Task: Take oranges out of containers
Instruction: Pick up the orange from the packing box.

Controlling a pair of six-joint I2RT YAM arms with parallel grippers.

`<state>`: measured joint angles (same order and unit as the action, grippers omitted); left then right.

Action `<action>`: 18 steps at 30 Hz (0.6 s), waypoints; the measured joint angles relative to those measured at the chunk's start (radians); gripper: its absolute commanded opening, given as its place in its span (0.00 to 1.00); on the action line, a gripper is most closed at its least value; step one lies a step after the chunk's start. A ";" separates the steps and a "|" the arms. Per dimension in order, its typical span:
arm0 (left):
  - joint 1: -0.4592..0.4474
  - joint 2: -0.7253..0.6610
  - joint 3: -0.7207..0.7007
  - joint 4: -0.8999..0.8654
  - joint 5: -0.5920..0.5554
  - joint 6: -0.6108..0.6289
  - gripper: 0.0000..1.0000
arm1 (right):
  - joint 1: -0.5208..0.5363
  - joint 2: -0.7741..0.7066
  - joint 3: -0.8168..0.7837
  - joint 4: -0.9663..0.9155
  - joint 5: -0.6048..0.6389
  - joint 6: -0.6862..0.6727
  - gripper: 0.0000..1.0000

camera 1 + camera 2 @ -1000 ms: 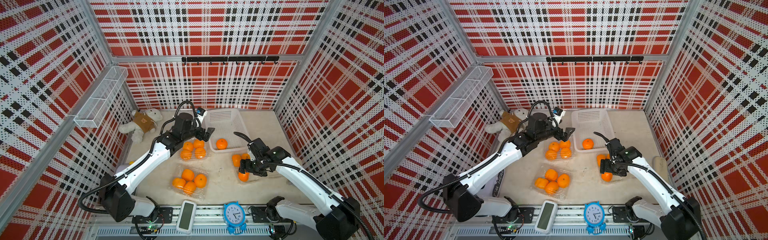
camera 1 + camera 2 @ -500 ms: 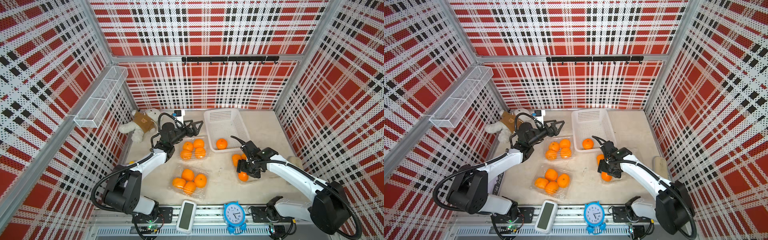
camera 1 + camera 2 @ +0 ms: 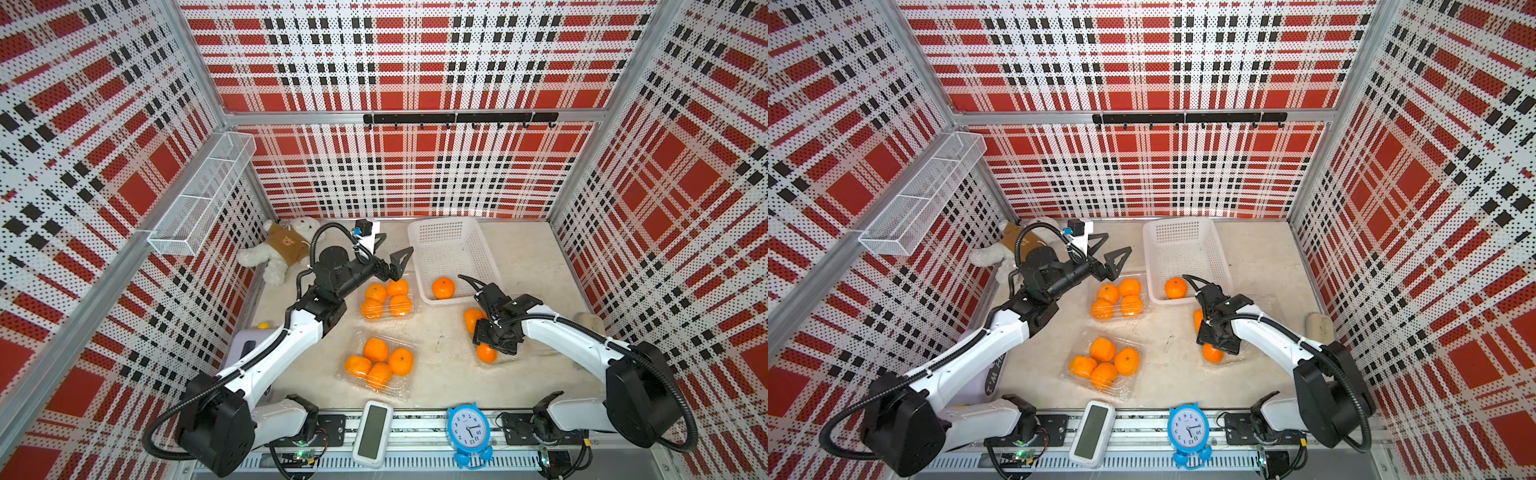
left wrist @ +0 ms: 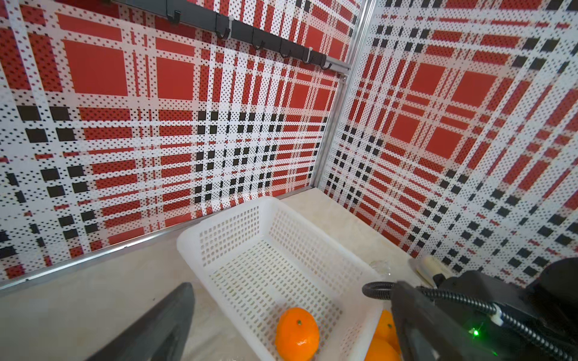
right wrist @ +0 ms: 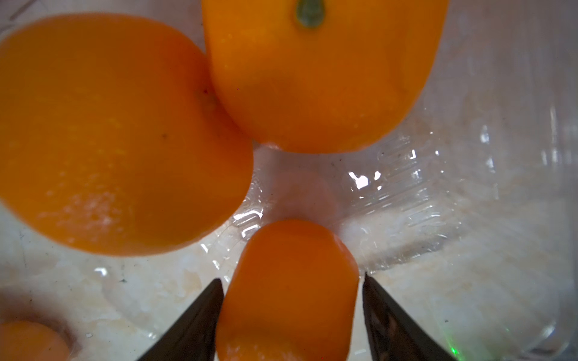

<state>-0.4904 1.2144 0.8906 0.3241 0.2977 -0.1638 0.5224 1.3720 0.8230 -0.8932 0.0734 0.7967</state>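
- One orange (image 3: 443, 288) lies in the white basket (image 3: 441, 220), already out of its packaging.
- Left tool (image 3: 394, 249) has drawn back a little from the basket. It now hangs spread wide and empty above the far container (image 3: 417, 309), whose four fruits sit untouched, so that looks like its next source.
- Right tool (image 5: 291, 279) has been narrowing over the last second, sunk low into the right container (image 5: 422, 193) on the table (image 3: 519, 249).
- Its jaws flank a second orange (image 5: 289, 312). One side seems to touch the peel and the other may be a sliver off, so I cannot tell whether the pinch is made.
- Neighbouring oranges (image 5: 119, 134) lie close by in that same container, so a straight upward lift would disturb them least.
- Near container (image 3: 399, 390) holds four more, so most of the job remains.
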 measured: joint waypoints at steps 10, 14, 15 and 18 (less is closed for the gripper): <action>-0.074 -0.026 0.000 -0.131 -0.032 0.155 0.99 | 0.002 -0.055 0.000 -0.006 0.006 -0.022 0.38; -0.095 -0.026 0.000 -0.141 -0.018 0.192 1.00 | 0.002 -0.180 0.036 -0.031 -0.005 -0.076 0.38; -0.099 -0.026 0.000 -0.144 -0.010 0.201 0.99 | 0.002 -0.208 0.064 -0.038 -0.013 -0.100 0.38; -0.122 -0.026 0.000 -0.159 0.012 0.243 1.00 | 0.001 -0.256 0.174 -0.039 -0.040 -0.172 0.37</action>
<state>-0.6128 1.1885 0.8906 0.1654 0.3099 0.0788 0.5236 1.1156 0.9966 -0.9325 0.0334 0.6250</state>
